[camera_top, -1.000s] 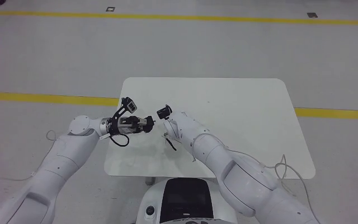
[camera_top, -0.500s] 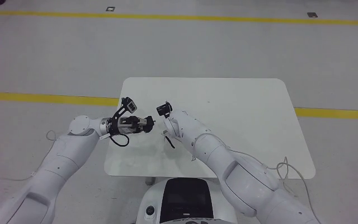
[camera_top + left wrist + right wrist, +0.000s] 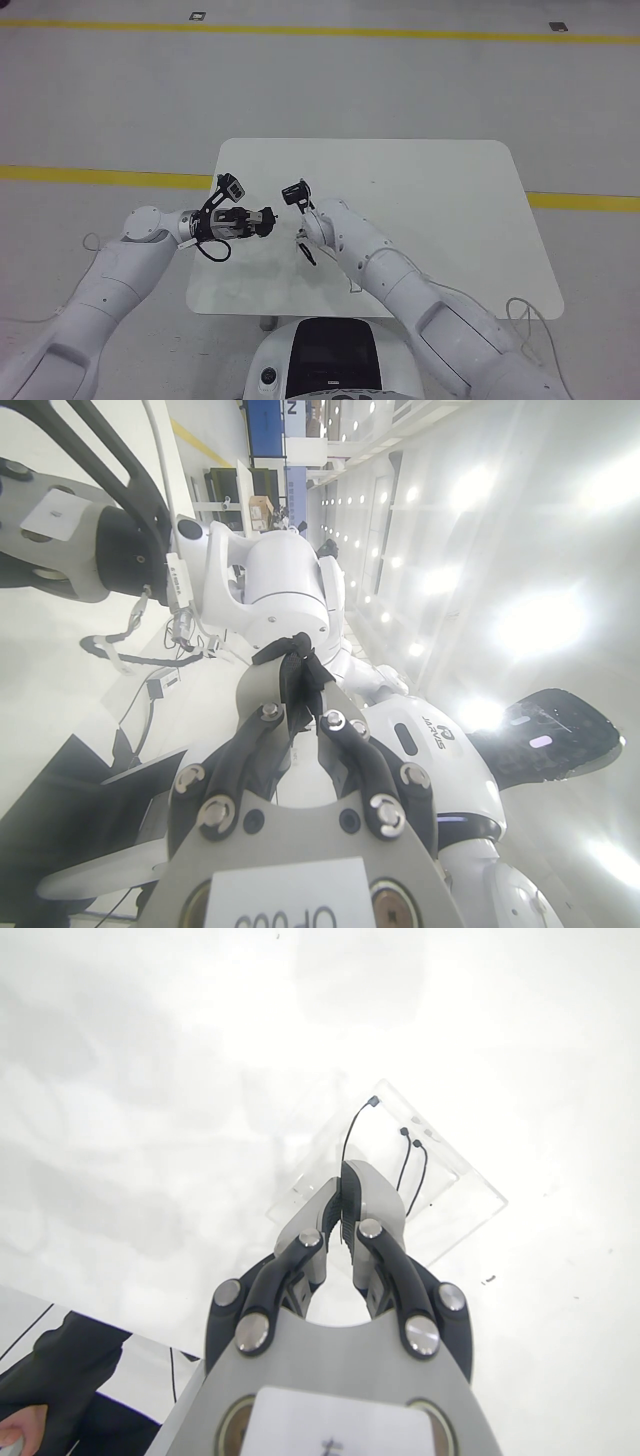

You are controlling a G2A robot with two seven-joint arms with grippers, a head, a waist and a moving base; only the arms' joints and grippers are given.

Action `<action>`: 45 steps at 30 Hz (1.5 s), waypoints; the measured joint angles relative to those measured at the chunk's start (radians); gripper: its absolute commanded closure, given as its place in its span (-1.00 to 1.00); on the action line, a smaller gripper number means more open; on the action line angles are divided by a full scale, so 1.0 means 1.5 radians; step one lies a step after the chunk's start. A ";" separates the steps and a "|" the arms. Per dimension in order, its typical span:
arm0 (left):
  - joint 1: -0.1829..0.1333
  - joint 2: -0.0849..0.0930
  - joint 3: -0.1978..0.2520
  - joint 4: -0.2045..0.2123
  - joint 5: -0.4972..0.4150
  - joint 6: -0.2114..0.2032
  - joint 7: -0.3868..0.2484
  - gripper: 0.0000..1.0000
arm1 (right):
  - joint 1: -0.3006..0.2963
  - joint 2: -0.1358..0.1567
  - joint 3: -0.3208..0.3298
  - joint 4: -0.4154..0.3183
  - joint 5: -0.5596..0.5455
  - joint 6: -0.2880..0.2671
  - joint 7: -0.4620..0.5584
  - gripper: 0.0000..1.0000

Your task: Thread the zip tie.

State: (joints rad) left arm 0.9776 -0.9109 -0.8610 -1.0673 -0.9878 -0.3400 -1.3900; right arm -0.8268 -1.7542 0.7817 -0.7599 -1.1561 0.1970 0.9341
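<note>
Right claw [image 3: 345,1195] is clamped on the tie [image 3: 350,1133], its ribbed pads pressed together on the thin black strap. The strap runs out past the fingertips in a gentle curve and ends in a small square head. A short end of it shows behind the pads, between the fingers. Beyond the fingertips lies a clear tray [image 3: 480,1193], flat on the white desk [image 3: 450,200]; whether the tie's head touches it cannot be told. Two spare ties [image 3: 416,1144] lie inside the tray, side by side, with their heads toward the same wall.

From above, this claw points down over the desk's left half, nearer the edge by the robot than the far edge.

Left claw [image 3: 300,680] has its fingers drawn together. Ragged black stuff [image 3: 300,647] sits bunched at the tips, and it cannot be told whether this is something held or part of the pads. From above, the left claw is held roughly level over the desk, near the left edge. It points toward the right claw, close to it but apart.
</note>
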 measured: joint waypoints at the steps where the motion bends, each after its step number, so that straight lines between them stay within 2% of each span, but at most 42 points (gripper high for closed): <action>1: 0.000 0.000 0.000 0.000 0.000 0.000 0.000 1.00 | -0.010 0.006 0.007 -0.020 -0.007 -0.002 0.004 1.00; 5: 0.000 0.000 0.000 0.000 0.000 0.000 0.000 1.00 | -0.064 0.034 0.045 -0.123 -0.042 -0.009 0.026 1.00; 11: 0.000 0.000 0.000 0.000 0.000 0.000 0.000 1.00 | -0.147 0.065 0.102 -0.265 -0.075 -0.020 0.042 1.00; 16: 0.000 0.000 0.000 0.000 0.000 0.000 0.000 1.00 | -0.207 0.080 0.148 -0.353 -0.047 -0.049 -0.005 1.00; 18: 0.000 0.000 0.000 0.000 0.000 0.000 0.000 1.00 | -0.217 0.083 0.158 -0.366 -0.038 -0.059 -0.018 1.00; 27: 0.000 0.000 0.000 0.000 0.000 0.000 0.000 1.00 | -0.223 0.083 0.163 -0.371 -0.026 -0.057 -0.030 1.00; 33: 0.000 0.000 0.000 0.000 0.000 0.000 0.000 1.00 | -0.302 0.090 0.210 -0.453 0.064 -0.085 -0.192 1.00; 36: 0.000 0.000 0.000 0.000 0.000 0.000 0.000 1.00 | -0.348 0.095 0.224 -0.486 0.096 -0.121 -0.270 1.00; 41: 0.000 0.000 0.000 0.000 0.000 0.000 0.000 1.00 | -0.401 0.100 0.223 -0.508 0.107 -0.168 -0.403 1.00; 45: 0.000 0.000 0.000 0.000 0.000 0.000 0.000 1.00 | -0.410 0.102 0.225 -0.502 0.107 -0.198 -0.464 1.00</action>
State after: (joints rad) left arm 0.9776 -0.9109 -0.8610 -1.0673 -0.9878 -0.3400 -1.3900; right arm -1.4413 -1.6008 1.1186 -1.5124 -0.9949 -0.1001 0.2384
